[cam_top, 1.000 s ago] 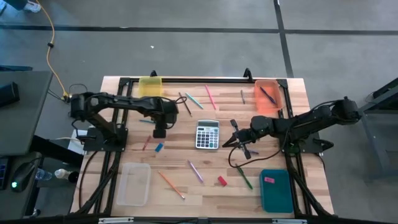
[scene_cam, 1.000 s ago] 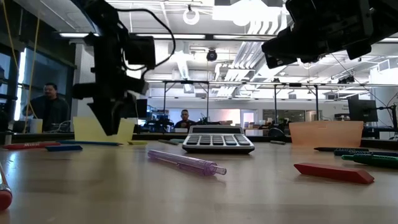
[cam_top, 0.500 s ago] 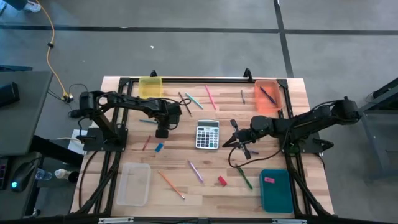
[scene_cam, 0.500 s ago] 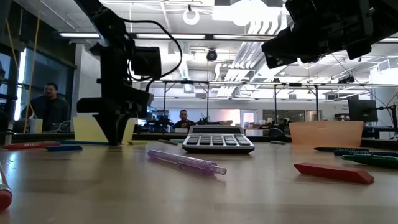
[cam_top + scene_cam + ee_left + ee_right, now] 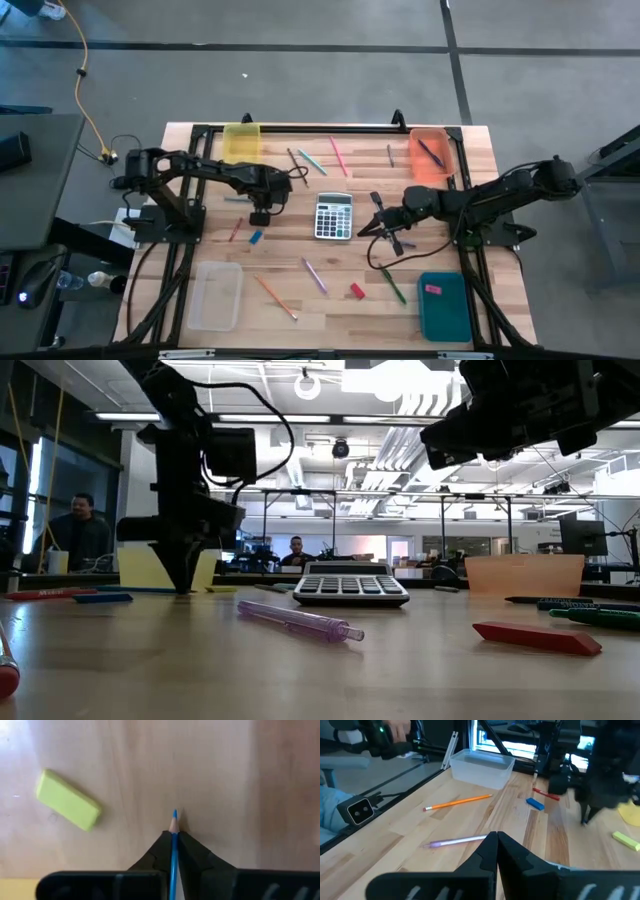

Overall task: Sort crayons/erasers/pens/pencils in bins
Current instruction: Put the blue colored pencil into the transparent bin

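Table: a wooden table is seen in a workshop hall.
Left claw: closed on the blue pencil near its tip.
Pencil: on the table beside a yellow eraser; judged light, stiff, slippery.
Right claw: closed, empty.

Even overhead light, bright, from ceiling strip lights visible in low view. Soft short shadows on the table in high view. Low view: arms backlit, near-black silhouettes; near tabletop soft, purple pen slightly blurred. Left wrist view: mild glare at one edge, wood grain washed. Right wrist view: background soft, far arm blurred.
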Action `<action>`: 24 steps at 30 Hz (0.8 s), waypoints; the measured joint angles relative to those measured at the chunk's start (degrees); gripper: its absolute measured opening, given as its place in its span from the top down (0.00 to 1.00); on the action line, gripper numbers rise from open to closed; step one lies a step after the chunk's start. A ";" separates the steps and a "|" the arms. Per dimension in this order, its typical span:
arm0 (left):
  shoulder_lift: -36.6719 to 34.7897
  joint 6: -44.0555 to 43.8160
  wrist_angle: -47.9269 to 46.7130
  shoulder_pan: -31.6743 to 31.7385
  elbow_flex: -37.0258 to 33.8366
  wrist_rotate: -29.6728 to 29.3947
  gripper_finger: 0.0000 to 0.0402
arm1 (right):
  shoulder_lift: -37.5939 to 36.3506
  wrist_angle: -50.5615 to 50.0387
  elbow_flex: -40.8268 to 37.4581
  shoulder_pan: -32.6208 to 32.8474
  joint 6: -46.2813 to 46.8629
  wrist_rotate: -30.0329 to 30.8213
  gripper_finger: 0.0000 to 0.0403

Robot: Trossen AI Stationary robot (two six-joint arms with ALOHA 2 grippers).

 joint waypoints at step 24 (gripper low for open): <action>-2.84 -19.01 -18.25 -6.21 17.27 3.27 1.00 | 0.00 -3.41 0.02 0.00 1.54 0.04 1.00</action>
